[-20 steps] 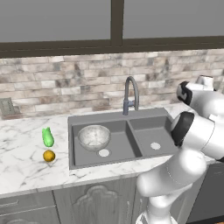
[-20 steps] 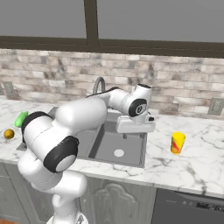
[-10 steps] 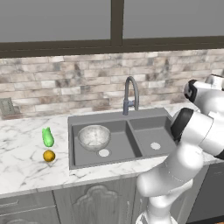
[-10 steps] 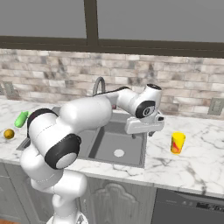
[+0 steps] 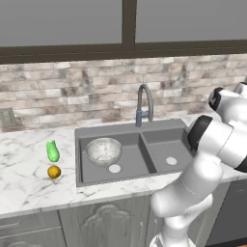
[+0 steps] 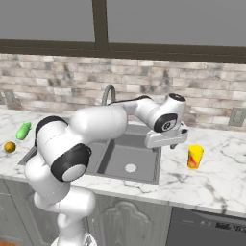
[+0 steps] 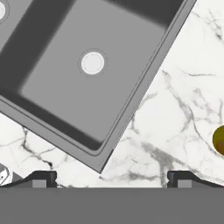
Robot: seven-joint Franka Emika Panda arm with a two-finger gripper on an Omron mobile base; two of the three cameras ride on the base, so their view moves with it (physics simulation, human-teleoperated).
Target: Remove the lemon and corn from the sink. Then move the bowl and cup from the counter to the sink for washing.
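Bowl in the sink, cup on the table, tool spread above the sink's right edge.

The bowl [image 5: 103, 151] sits in the left basin of the sink [image 5: 159, 126], left of centre in the left base view. The cup [image 6: 195, 157] stands upright on the marble table [image 6: 216, 182] at the right of the right base view, just right of the sink and apart from it. The corn [image 5: 52, 151] and the lemon [image 5: 54, 171] lie on the table at the left of the left base view, lemon just below corn. The tool [image 6: 172, 144] hangs with its fingers spread wide and empty, just left of the cup.
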